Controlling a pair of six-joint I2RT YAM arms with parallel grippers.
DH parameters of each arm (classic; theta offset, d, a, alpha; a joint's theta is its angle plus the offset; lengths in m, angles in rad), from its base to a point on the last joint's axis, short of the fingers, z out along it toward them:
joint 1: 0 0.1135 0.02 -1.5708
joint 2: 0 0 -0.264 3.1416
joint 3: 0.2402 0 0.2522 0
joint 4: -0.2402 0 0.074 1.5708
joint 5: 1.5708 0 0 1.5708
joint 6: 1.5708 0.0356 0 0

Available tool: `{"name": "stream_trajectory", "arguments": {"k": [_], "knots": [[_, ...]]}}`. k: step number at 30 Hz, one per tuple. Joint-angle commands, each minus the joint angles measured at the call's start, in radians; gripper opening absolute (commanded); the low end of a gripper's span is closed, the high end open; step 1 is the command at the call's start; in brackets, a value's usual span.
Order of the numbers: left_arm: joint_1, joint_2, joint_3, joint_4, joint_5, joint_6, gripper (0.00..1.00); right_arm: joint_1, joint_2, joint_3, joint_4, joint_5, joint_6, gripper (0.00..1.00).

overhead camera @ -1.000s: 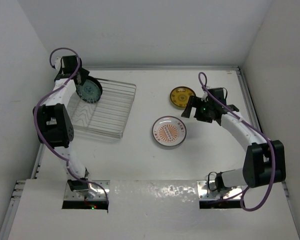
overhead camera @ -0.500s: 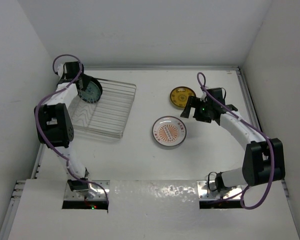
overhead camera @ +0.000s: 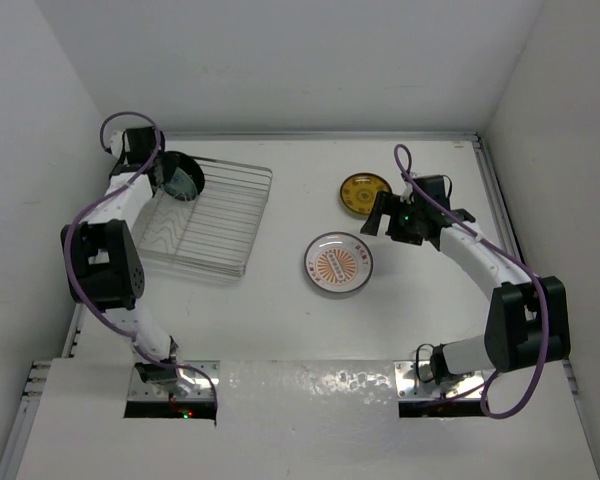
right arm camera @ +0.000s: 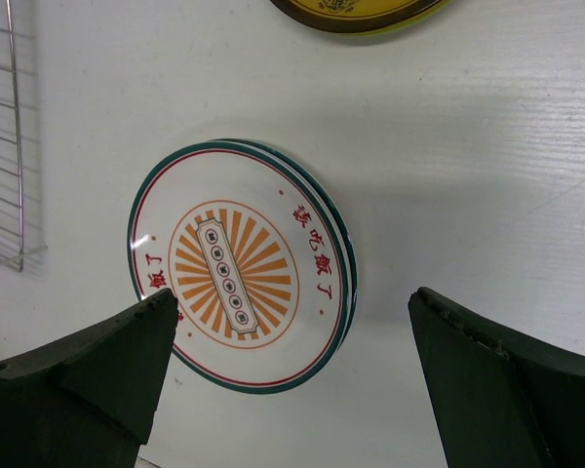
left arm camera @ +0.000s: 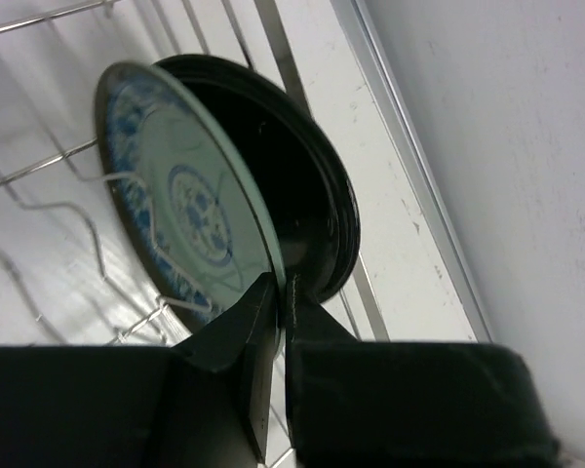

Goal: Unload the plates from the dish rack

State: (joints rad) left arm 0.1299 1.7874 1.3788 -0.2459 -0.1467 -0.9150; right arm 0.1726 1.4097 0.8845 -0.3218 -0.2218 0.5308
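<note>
The silver wire dish rack (overhead camera: 225, 215) lies at the back left. Two plates stand upright at its far left end: a pale green one with a blue pattern (left arm camera: 190, 195) and a black one (left arm camera: 297, 166) right behind it. My left gripper (left arm camera: 281, 288) is shut on the lower rim of the blue-patterned plate (overhead camera: 183, 180), one finger on each face. A white plate with an orange centre (right arm camera: 239, 265) lies flat on the table mid-right. My right gripper (right arm camera: 292, 297) hovers above it, open wide and holding nothing. A yellow-brown plate (overhead camera: 365, 192) lies flat behind it.
The back wall and a metal table rail (left arm camera: 409, 166) run close behind the black plate. The rack's upright tines (left arm camera: 107, 180) cross the front of the patterned plate. The rack's right edge (right arm camera: 0, 146) shows at the left of the right wrist view.
My left gripper's jaws have closed onto the blue-patterned plate's rim, and the left arm has shifted slightly towards the front. The right arm and the plates on the table have stayed put.
</note>
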Motion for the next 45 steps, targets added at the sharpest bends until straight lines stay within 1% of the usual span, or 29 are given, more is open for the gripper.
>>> {"name": "stream_trajectory", "arguments": {"k": [1, 4, 7, 8, 9, 11, 12, 13, 14, 15, 17, 18, 19, 20, 21, 23, 24, 25, 26, 29, 32, 37, 40, 42, 43, 44, 45], "knots": [[0.002, -0.146, -0.023, 0.054, -0.014, -0.002, 0.0, 0.007, -0.002, 0.005, 0.035, -0.017, 0.012, 0.99], [0.0, -0.201, -0.04, 0.066, -0.004, 0.01, 0.0, 0.005, -0.005, 0.016, 0.027, -0.016, 0.012, 0.99], [-0.015, -0.291, -0.032, 0.076, 0.009, 0.08, 0.0, 0.007, -0.011, 0.039, 0.006, -0.013, 0.009, 0.99], [-0.025, -0.31, -0.018, 0.07, 0.004, 0.108, 0.0, 0.007, -0.015, 0.045, 0.001, -0.013, 0.011, 0.99], [-0.035, -0.328, -0.014, 0.068, -0.001, 0.172, 0.0, 0.005, -0.018, 0.062, -0.002, -0.024, 0.014, 0.99], [-0.081, -0.384, 0.003, 0.069, -0.016, 0.25, 0.0, 0.005, -0.026, 0.082, -0.005, -0.042, 0.029, 0.99], [-0.12, -0.393, 0.017, 0.065, -0.008, 0.345, 0.0, 0.004, -0.029, 0.108, -0.008, -0.065, 0.04, 0.99], [-0.163, -0.396, 0.035, 0.03, 0.001, 0.399, 0.0, 0.004, -0.034, 0.119, 0.003, -0.086, 0.053, 0.99], [-0.2, -0.388, 0.095, -0.001, -0.011, 0.459, 0.0, -0.004, -0.043, 0.134, 0.012, -0.112, 0.093, 0.99], [-0.292, -0.364, 0.126, -0.031, -0.03, 0.572, 0.0, -0.007, -0.048, 0.137, 0.054, -0.176, 0.118, 0.99], [-0.384, -0.312, 0.236, -0.171, -0.077, 0.658, 0.0, -0.013, -0.057, 0.152, 0.095, -0.224, 0.201, 0.99], [-0.483, -0.277, 0.285, -0.223, -0.085, 0.748, 0.0, -0.021, -0.067, 0.159, 0.113, -0.24, 0.23, 0.99], [-0.539, -0.208, 0.361, -0.312, -0.086, 0.795, 0.0, -0.027, -0.071, 0.166, 0.136, -0.264, 0.257, 0.99], [-0.588, -0.179, 0.385, -0.346, -0.106, 0.844, 0.0, -0.036, -0.075, 0.174, 0.138, -0.269, 0.311, 0.99], [-0.693, -0.155, 0.399, -0.366, -0.12, 0.96, 0.0, -0.062, -0.084, 0.192, 0.132, -0.264, 0.333, 0.99], [-0.806, -0.109, 0.387, -0.406, -0.175, 1.069, 0.0, -0.102, -0.103, 0.195, 0.116, -0.238, 0.38, 0.99], [-0.907, -0.083, 0.373, -0.415, -0.189, 1.173, 0.0, -0.116, -0.124, 0.191, 0.11, -0.229, 0.393, 0.99], [-0.955, -0.069, 0.356, -0.434, -0.206, 1.218, 0.0, -0.123, -0.136, 0.182, 0.109, -0.222, 0.412, 0.99], [-1.031, -0.054, 0.352, -0.443, -0.199, 1.301, 0.0, -0.136, -0.146, 0.165, 0.109, -0.221, 0.417, 0.99], [-1.137, -0.017, 0.33, -0.421, -0.221, 1.407, 0.0, -0.14, -0.166, 0.136, 0.081, -0.223, 0.408, 0.99], [-1.199, 0.004, 0.336, -0.385, -0.26, 1.475, 0.0, -0.14, -0.192, 0.093, 0.03, -0.191, 0.377, 0.99], [-1.26, 0.015, 0.338, -0.322, -0.283, 1.547, 0.0, -0.14, -0.224, -0.008, 0.035, -0.205, 0.364, 0.99], [-1.277, 0.029, 0.335, -0.303, -0.294, 1.559, 0.0, -0.14, -0.232, -0.063, 0.082, -0.243, 0.386, 0.98], [-1.286, 0.036, 0.328, -0.283, -0.291, 1.564, 0.0, -0.14, -0.227, -0.091, 0.168, -0.313, 0.438, 0.92], [-1.29, 0.038, 0.325, -0.28, -0.284, 1.564, 0.0, -0.14, -0.222, -0.131, 0.218, -0.35, 0.477, 0.87], [-1.29, 0.044, 0.322, -0.277, -0.278, 1.564, 0.0, -0.14, -0.209, -0.154, 0.372, -0.423, 0.564, 0.79], [-1.29, 0.046, 0.321, -0.273, -0.272, 1.558, 0.01, -0.14, -0.2, -0.2, 0.441, -0.45, 0.61, 0.51]]}}
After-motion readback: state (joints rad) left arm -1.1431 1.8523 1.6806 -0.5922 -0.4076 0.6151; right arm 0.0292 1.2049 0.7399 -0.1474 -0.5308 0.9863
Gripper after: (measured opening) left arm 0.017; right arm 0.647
